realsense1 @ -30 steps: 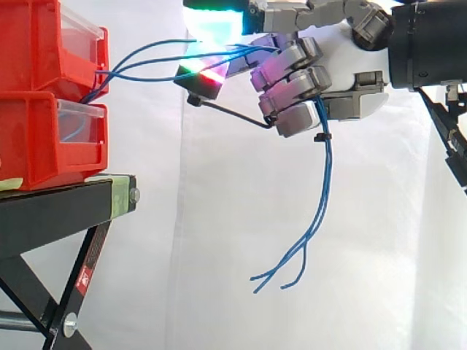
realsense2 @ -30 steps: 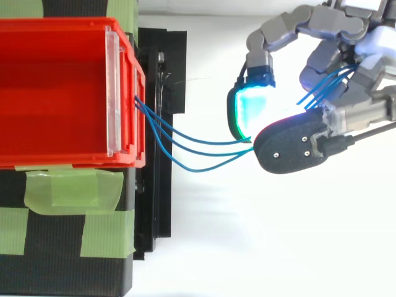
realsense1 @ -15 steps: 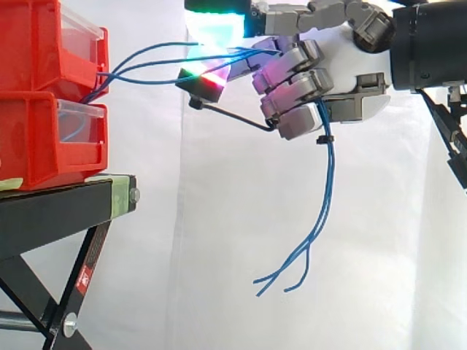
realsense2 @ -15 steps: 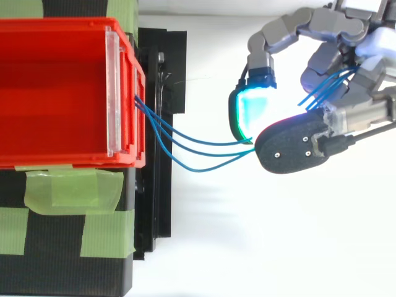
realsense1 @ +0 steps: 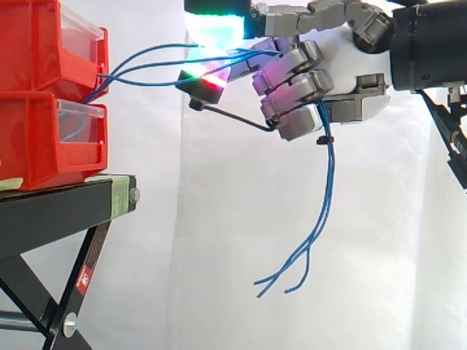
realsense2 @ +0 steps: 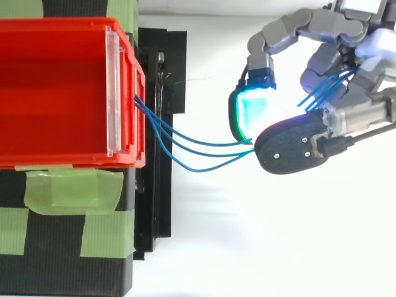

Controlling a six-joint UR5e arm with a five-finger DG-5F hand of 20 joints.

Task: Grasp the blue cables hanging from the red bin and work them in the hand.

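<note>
Blue cables (realsense1: pixel 330 175) clenched in hand (realsense1: pixel 343 80), loose ends dangling below in side view.

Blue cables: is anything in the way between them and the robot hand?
Nothing visible stands in the way. The robot hand is curled round the blue cables, which run from the red bin through open air into its grip and hang loose below it.

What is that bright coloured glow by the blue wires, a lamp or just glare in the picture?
Neither. In the side view, the hand's own fingertip pads glow white-green above and red-green below, and the blue cables run between them. In the top view, one pad glows cyan with a green rim.
</note>
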